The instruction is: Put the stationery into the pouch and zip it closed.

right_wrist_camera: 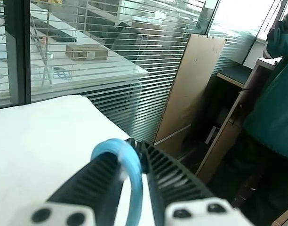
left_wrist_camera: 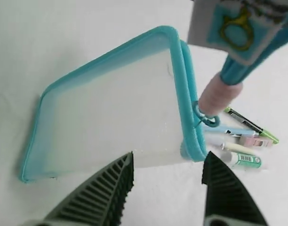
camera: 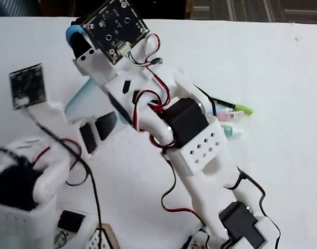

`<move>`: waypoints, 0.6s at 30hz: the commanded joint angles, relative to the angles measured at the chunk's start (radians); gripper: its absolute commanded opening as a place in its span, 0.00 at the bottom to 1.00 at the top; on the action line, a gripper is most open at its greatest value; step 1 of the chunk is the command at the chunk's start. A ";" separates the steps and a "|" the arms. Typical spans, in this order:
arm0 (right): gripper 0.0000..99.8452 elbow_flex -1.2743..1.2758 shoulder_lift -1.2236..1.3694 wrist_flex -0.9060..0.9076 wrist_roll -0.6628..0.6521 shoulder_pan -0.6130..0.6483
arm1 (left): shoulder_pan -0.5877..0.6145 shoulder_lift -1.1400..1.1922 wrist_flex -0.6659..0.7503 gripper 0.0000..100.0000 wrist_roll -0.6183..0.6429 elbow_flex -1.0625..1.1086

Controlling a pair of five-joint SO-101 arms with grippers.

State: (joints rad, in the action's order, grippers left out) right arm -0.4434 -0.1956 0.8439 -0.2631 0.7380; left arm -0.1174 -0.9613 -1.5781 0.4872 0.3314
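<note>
A white table (camera: 283, 62) takes up the high view, and slatted window blinds are seen behind it in the right wrist view. A flat translucent pouch with a turquoise zip border (left_wrist_camera: 111, 108) lies left of centre in the high view, largely covered by the arms. A small cluster of slim pens and highlighters, green, pink and pale (camera: 232, 116), is left on the table right of centre, none of them inside the pouch. Their long axes run roughly across the frame, with one end turned toward the pouch's zip edge.

The right gripper (right_wrist_camera: 136, 146) is clamped on a light-blue loop (right_wrist_camera: 134, 188) at the upper left of the high view. This loop is judged to belong to the zip pull, since a pink cylinder (left_wrist_camera: 217, 96) rises from the zip's ring (left_wrist_camera: 203, 117). The left gripper (left_wrist_camera: 168, 162) is spread wide with nothing held, its jaws set either side of the pouch's near edge. Whether the zip is open cannot be told.

The pens lie beyond the pouch from the free left gripper, but that gripper is likely to close next on the pouch's near edge by the zip, to hold it while the right gripper has the pull.
</note>
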 commanded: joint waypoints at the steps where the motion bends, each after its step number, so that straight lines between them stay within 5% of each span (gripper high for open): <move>1: 0.02 -0.041 -0.015 -0.021 0.011 -0.007 | -0.013 -0.001 0.021 0.25 0.061 -0.020; 12: 0.02 -0.080 -0.007 -0.013 0.066 -0.007 | -0.068 0.157 0.057 0.31 0.002 0.006; 18: 0.02 -0.081 -0.013 -0.013 0.066 -0.007 | 0.028 0.246 0.063 0.32 -0.038 0.009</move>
State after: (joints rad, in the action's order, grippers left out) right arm -0.4833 -0.1956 0.8439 -0.2094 0.7365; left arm -0.1404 -0.7511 -1.5290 0.4580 0.3422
